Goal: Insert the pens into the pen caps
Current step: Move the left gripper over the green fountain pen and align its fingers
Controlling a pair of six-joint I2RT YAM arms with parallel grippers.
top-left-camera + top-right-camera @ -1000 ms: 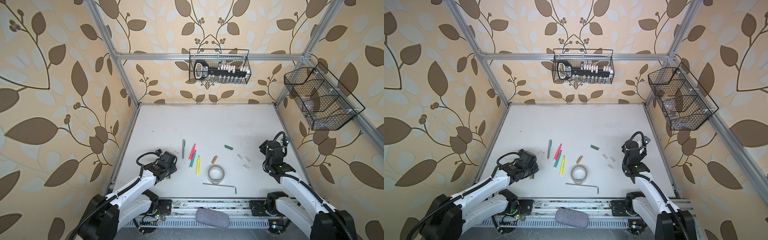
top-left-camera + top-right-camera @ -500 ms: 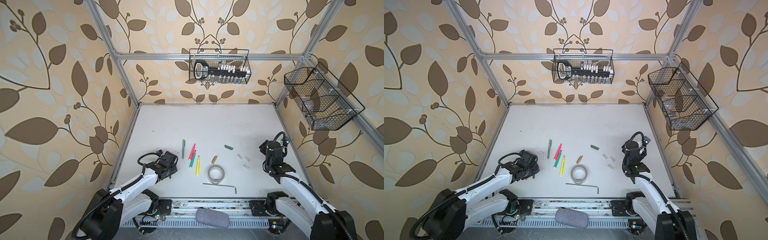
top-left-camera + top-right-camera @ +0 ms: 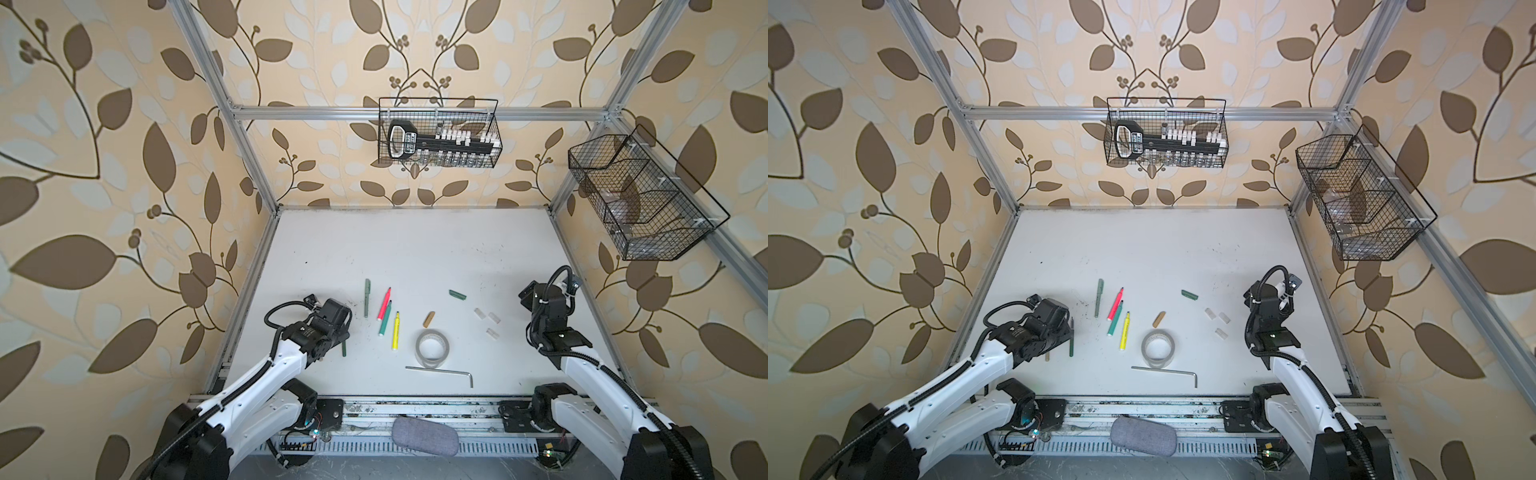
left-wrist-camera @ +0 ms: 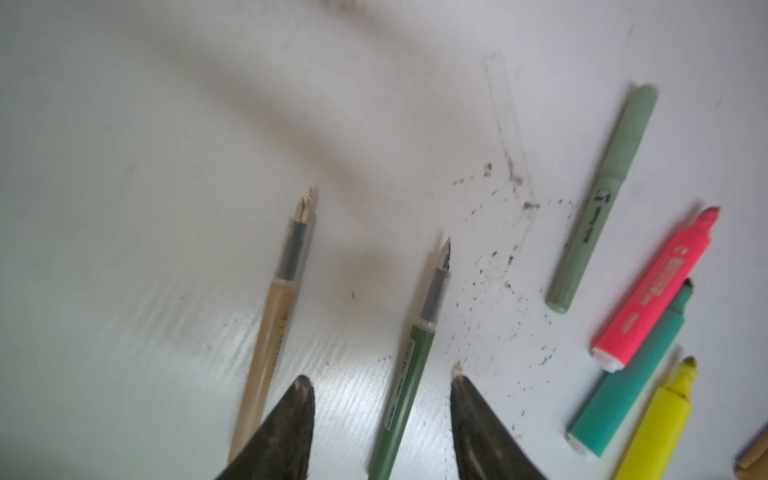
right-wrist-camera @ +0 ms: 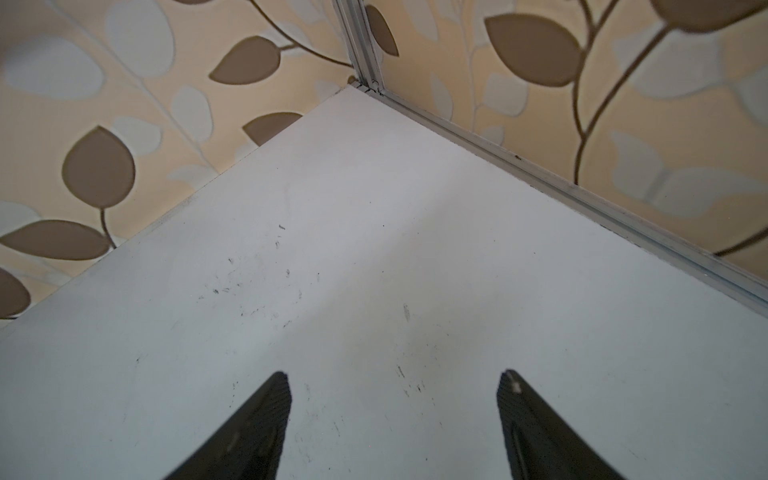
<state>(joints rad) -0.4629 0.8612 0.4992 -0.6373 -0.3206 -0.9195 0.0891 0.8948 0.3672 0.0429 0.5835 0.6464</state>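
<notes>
In the left wrist view we see the left gripper (image 4: 378, 382) with its jaws apart. It straddles the dark green pen (image 4: 415, 353) without pinching it, and table shows on each side of the barrel. The tan pen (image 4: 270, 332) lies just outside one finger. Both nibs are bare and point away from the tool. Well beyond the other finger lies the grey-green pen (image 4: 602, 199), then the pink marker (image 4: 652, 286), green marker (image 4: 631, 374) and yellow marker (image 4: 660, 419) close together.

In both top views the wrist hides those fingers, and in a top view we make out only a stretch of the dark green pen (image 3: 1071, 340) beside the arm's head. The top views add the caps, of which the wrist cameras catch only a bit of the tan one. The green cap (image 3: 457, 294), tan cap (image 3: 429, 319) and three clear caps (image 3: 493, 318) all lie past the markers from the left gripper. The clear ones are nearer the right arm.

The right wrist view shows the right gripper (image 5: 397, 376) spread wide over bare table (image 5: 374, 249), with nothing between its fingers.
</notes>
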